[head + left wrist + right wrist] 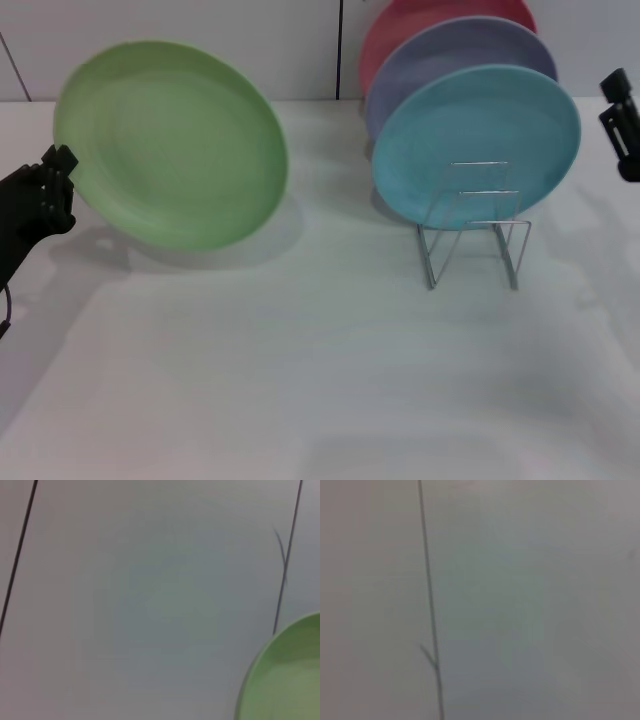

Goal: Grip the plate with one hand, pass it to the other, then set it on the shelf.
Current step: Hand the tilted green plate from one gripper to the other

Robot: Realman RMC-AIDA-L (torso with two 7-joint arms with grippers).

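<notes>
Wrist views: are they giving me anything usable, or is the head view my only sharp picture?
Left wrist view: soft, mostly wall, only a blurred edge of the green plate. Right wrist view: blurred wall with one dark seam, nothing else. Head view: sharp enough, showing the plate's shadow on the table, the left gripper and the wire rack.

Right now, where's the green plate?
In the head view the green plate is on the left, held up tilted by the left gripper at its edge, well left of the rack with the turquoise plate.

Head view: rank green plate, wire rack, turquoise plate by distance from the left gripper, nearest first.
1. Green plate: held at its rim by the left gripper, far left.
2. Turquoise plate: right of centre, standing in the rack.
3. Wire rack: below it; too close to call.
</notes>
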